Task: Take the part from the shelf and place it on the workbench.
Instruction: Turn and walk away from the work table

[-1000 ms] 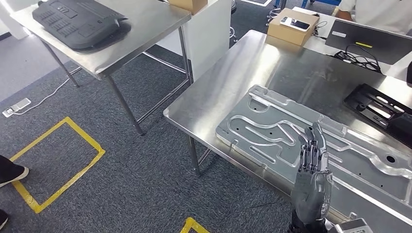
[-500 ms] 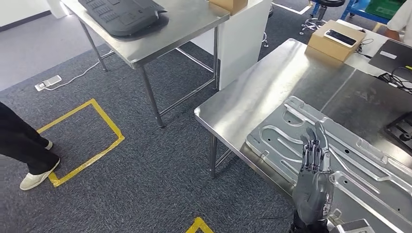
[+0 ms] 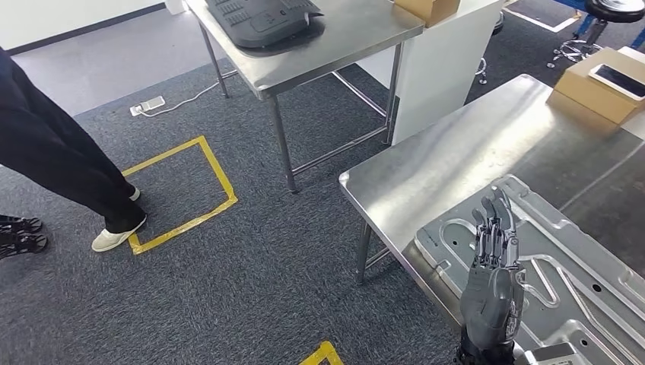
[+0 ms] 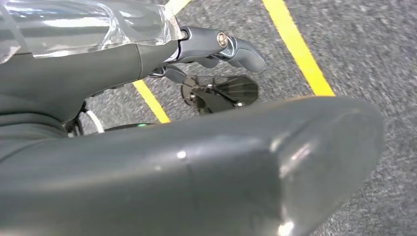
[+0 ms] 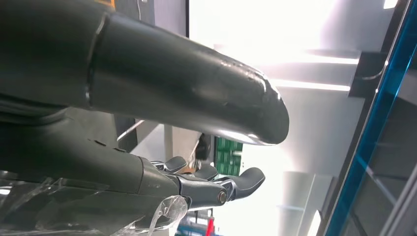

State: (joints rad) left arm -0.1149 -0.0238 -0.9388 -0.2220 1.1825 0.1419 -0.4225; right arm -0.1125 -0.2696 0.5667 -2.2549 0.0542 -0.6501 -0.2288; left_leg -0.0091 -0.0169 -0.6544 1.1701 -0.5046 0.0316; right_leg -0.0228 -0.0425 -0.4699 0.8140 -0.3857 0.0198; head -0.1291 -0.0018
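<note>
Resting flat on the steel surface [image 3: 449, 163], close to its front edge: the stamped metal part [image 3: 567, 262], grooved and silver. Raised upright in front of that part, touching nothing: the right hand [image 3: 493, 285], fingers [image 3: 490, 228] straight, side by side, empty. Hanging over grey carpet [image 4: 364, 59] crossed by yellow tape: the left hand [image 4: 162, 147], fingers [image 4: 231, 46] lightly curled around nothing. Standing left of a taped yellow square [image 3: 179, 190]: a person's dark trouser leg [image 3: 53, 148] and white shoe. Farther back, lying on a second steel table [image 3: 335, 38]: a black moulded panel [image 3: 262, 14].
</note>
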